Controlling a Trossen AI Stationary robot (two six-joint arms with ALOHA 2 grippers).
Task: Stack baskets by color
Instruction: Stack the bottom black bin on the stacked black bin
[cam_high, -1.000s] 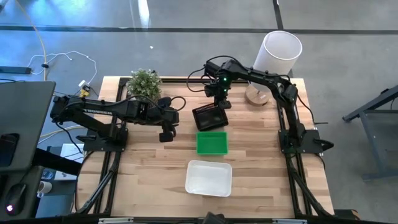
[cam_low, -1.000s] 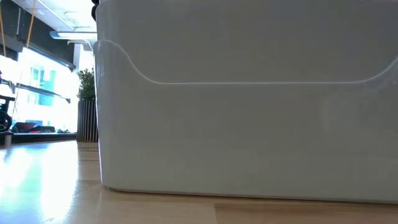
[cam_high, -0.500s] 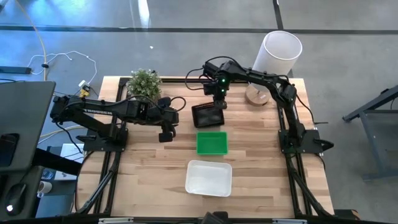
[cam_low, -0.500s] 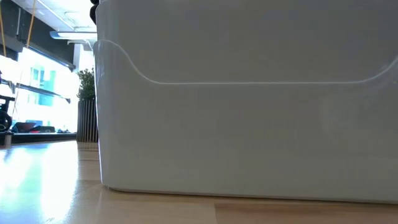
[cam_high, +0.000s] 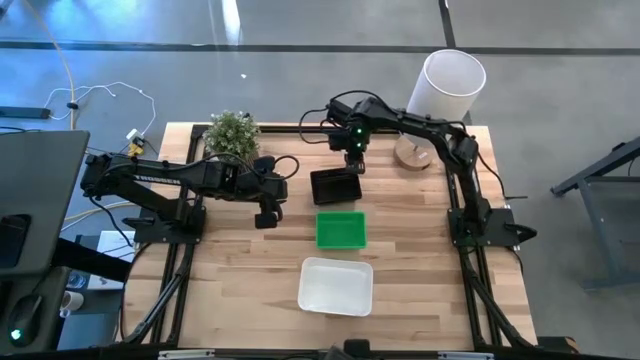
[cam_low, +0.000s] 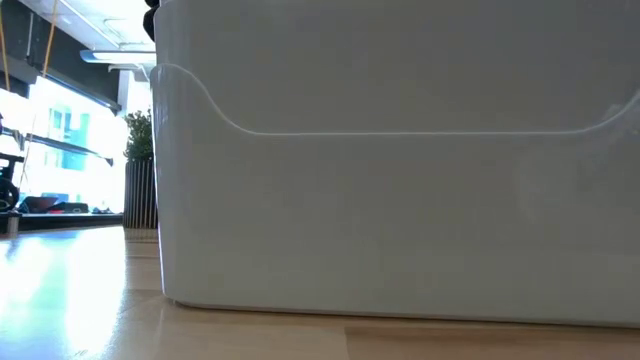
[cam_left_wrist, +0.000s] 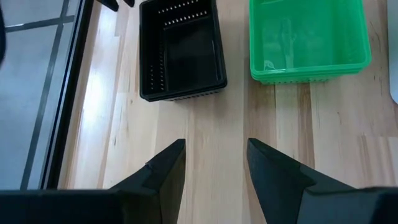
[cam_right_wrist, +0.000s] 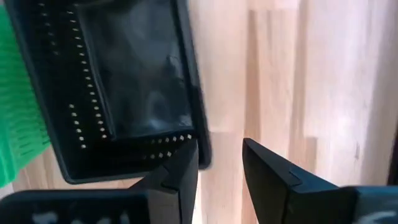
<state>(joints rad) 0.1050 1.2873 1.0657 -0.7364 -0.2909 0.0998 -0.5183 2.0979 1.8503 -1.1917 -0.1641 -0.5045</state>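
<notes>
Three baskets stand in a row down the table's middle: a black basket farthest, a green basket in the middle, and a white basket nearest. The white basket's wall fills the low view. The black basket rests flat on the wood. My right gripper hangs open over its far rim, pointing down. My left gripper hovers open over bare wood to the left of the row, with the black basket and the green basket ahead of it. My right gripper has one finger right at the black basket's far rim, near a corner, and the other finger out over bare wood. I cannot tell whether that finger touches the rim. The basket sits flat on the table.
A small potted plant stands at the far left of the table. A tall white cylinder and a round wooden disc are at the far right. Bare wood lies to the left and right of the basket row.
My right gripper has opened and rolled its wrist while staying over the black basket's far rim. The black basket, askew and tipped a second ago, has turned square with the row and lies flat.
</notes>
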